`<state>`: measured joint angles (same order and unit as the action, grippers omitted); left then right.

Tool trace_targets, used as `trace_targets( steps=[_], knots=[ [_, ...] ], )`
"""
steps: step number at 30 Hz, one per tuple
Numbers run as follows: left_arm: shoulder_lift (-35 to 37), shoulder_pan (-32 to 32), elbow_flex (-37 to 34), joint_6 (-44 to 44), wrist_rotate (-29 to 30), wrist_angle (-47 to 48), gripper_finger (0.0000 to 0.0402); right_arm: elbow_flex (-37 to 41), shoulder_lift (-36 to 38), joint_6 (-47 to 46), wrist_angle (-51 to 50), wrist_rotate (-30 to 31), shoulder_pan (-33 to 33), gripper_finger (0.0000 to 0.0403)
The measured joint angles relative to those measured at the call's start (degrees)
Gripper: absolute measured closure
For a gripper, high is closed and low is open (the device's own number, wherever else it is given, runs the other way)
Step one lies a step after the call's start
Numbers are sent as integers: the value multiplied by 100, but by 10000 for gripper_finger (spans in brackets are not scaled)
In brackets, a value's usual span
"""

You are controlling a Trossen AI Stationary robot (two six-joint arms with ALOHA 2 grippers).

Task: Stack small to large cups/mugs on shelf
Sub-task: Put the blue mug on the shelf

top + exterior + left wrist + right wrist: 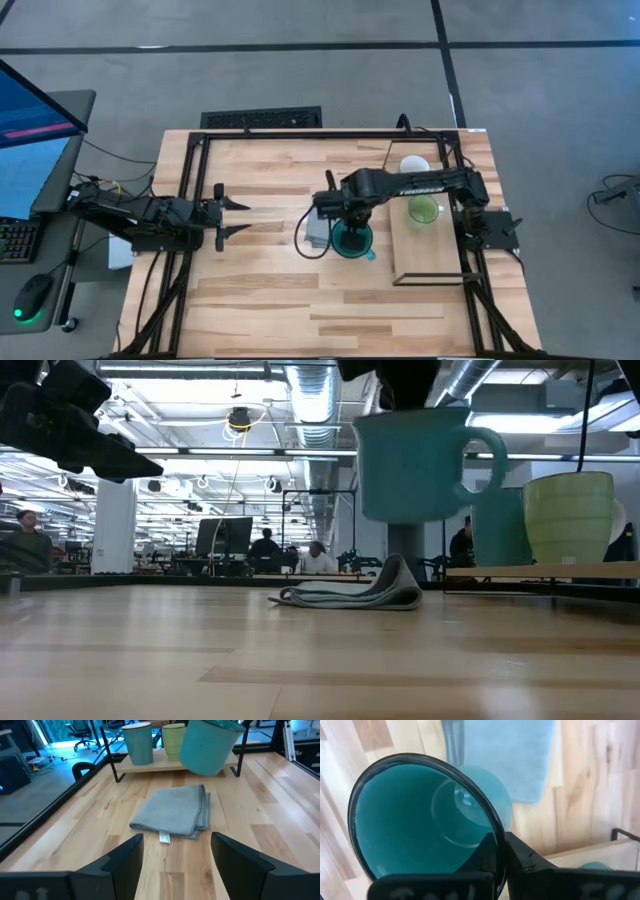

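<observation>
Right fingers (501, 852): pinching the rim of the teal mug (352, 238), held clear of the tabletop (270, 300) at frame centre, just beside the cloth (316, 230). Left fingers (236, 218): spread, empty, centre left. Shelf (428, 250), centre right: green mug (424, 209) and white-lined teal mug (414, 165) stand at its upper end.

The place is a large open-plan lab or office floor. Exposed ducts (330, 420) and strip lights run overhead, people (265, 548) sit at desks with monitors (225, 537), and a keyboard (12, 238) and mouse (33, 294) lie beside the table (260, 300).
</observation>
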<state>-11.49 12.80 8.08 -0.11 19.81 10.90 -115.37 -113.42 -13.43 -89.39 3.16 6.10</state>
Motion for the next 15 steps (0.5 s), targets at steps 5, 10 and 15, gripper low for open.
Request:
trace_targets(
  steps=[5,10,15],
  knots=[
    [0,0,0,-77,-5,-2,177,246,508,-65,7,151,-17,378],
    [-2,0,0,-266,-138,-5,177,751,1129,-405,26,233,142,378],
    [-9,1,0,-275,-152,-144,177,1514,1740,-692,100,311,383,378]
  ],
)
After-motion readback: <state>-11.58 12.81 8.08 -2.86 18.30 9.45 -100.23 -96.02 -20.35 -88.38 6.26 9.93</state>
